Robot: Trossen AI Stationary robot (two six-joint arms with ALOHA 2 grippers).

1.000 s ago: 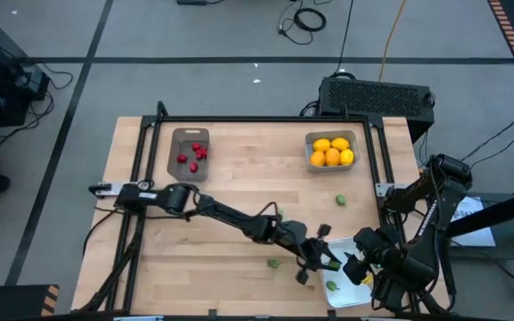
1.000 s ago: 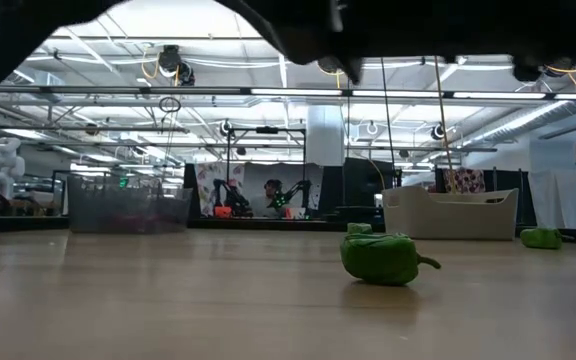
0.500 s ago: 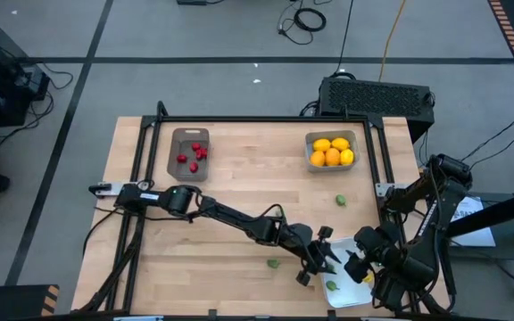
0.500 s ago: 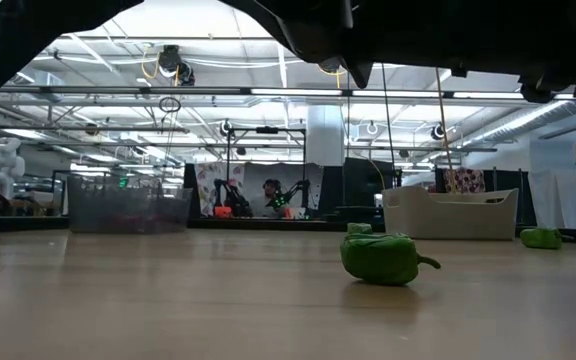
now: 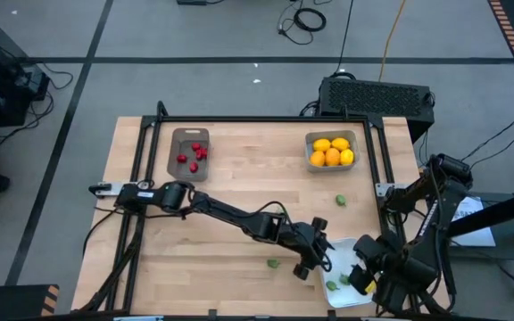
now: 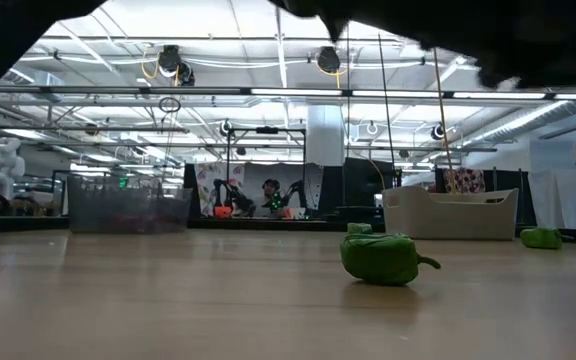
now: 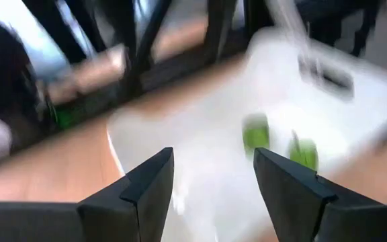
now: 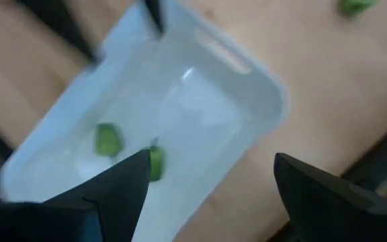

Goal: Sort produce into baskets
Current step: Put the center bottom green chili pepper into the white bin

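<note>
My left gripper (image 7: 210, 178) now hangs open and empty over the white basket (image 5: 339, 252) at five o'clock; two green pieces (image 7: 255, 131) lie inside, another green piece (image 5: 274, 263) waits.

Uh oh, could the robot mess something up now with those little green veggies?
Maybe. The left gripper hangs open right at the white basket rim, so pulling back could bump the basket. The right gripper hovers close over the same basket, so the two arms might knock together. Three green pieces still lie loose: one near the front edge, two farther back, and a sweeping arm could push one away.
</note>
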